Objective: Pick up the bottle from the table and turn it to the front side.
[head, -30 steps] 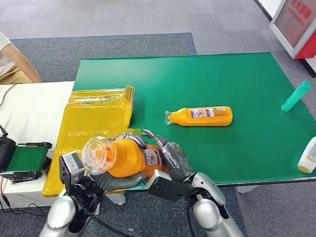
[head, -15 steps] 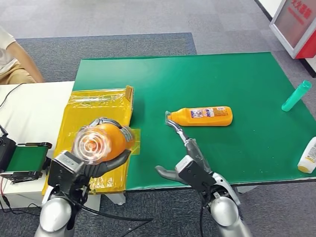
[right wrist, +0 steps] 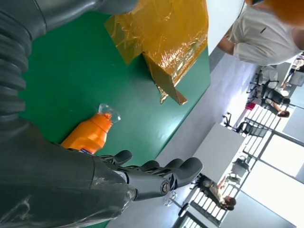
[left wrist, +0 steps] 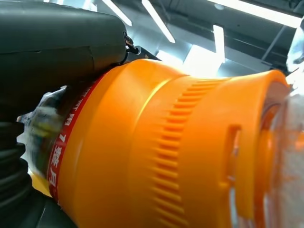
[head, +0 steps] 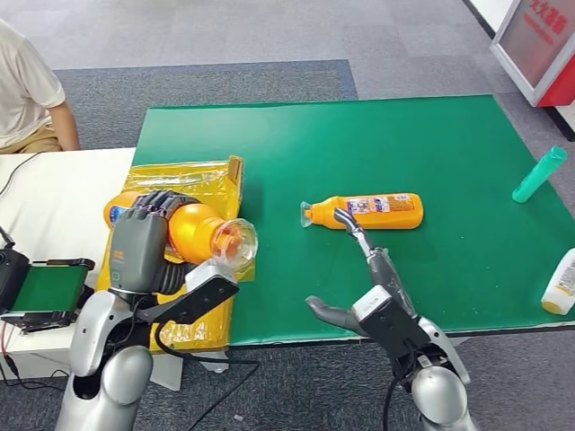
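The left hand (head: pixel 139 251) was raised above the yellow bag (head: pixel 170 193) at the mat's left edge, back of the hand up, fingers wrapped over the body of an orange bottle (head: pixel 197 232). It held the bottle roughly level, clear cap (head: pixel 239 242) pointing right toward the mat's middle and the bottom end sticking out past the fingers on the left. In the left wrist view the bottle's ribbed orange shoulder (left wrist: pixel 172 152) sat right against the dark palm, a red-edged label (left wrist: pixel 62 142) tucked under the fingers.

The right hand (head: pixel 369 287) held nothing. It reached in over the mat's (head: pixel 420 144) near edge with fingers stretched straight ahead and the thumb (head: pixel 329 312) splayed out to the left; the fingertips (head: pixel 346 218) lay just beside the neck of a second bottle (head: pixel 366 211), though contact could not be judged. That bottle lay on its side near the mat's middle, cap end to the left.

A teal tube (head: pixel 539 174) lay near the mat's right edge and a white bottle (head: pixel 561 283) at the near right corner. Bare green stretched across the far half of the mat and between the two hands along the near edge. A person (head: pixel 27 90) sat beyond the white table's (head: pixel 54 197) far left corner.
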You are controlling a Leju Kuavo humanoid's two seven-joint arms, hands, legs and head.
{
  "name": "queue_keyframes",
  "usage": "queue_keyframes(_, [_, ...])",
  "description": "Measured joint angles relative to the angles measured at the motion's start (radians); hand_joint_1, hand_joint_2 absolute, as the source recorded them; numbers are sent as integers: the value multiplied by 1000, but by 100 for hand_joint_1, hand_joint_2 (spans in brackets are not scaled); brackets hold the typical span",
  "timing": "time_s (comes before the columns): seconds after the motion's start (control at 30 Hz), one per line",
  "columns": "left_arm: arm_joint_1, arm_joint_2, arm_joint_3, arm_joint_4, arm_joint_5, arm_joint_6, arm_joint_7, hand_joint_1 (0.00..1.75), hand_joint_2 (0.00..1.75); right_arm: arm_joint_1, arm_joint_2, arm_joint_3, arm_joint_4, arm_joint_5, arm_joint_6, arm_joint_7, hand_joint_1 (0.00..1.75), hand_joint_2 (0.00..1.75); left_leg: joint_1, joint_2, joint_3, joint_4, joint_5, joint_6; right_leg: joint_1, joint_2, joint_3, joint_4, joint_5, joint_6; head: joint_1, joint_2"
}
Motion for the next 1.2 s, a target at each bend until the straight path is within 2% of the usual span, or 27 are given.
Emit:
queue_keyframes(0.1, [-31, 1, 16, 80, -109, 4, 7, 175, 175, 1, 0, 0, -11, -2, 6, -5, 0, 175, 0, 0, 0, 0, 0, 0, 0, 0, 0, 0, 0, 0, 0, 0])
queue_keyframes(0.4, [-119, 4, 56, 371, -288, 17, 37, 175, 175, 1, 0, -1, -27, -16, 15, -14, 0, 175, 0, 0, 0, 0, 0, 0, 0, 0, 0, 0, 1, 1, 0, 0])
queue_keyframes(0.57, [-152, 6, 71, 514, -296, 39, 49, 175, 175, 0, 0, -1, -32, -20, 20, -18, 0, 175, 0, 0, 0, 0, 0, 0, 0, 0, 0, 0, 1, 1, 0, 0])
queue_keyframes(0.87, [-191, 4, 113, 662, -292, 32, 37, 175, 175, -14, 0, 11, -31, -19, 39, -21, 0, 175, 0, 0, -1, 0, 0, 0, 0, 0, 0, 0, 1, 1, 0, 0])
queue_keyframes(1.2, [-234, -26, 150, 792, -295, 52, 41, 174, 175, -18, 0, 14, -11, -20, 41, -27, 0, 175, 0, 0, -1, 0, 0, 0, 0, 0, 0, 0, 1, 1, 0, 0])
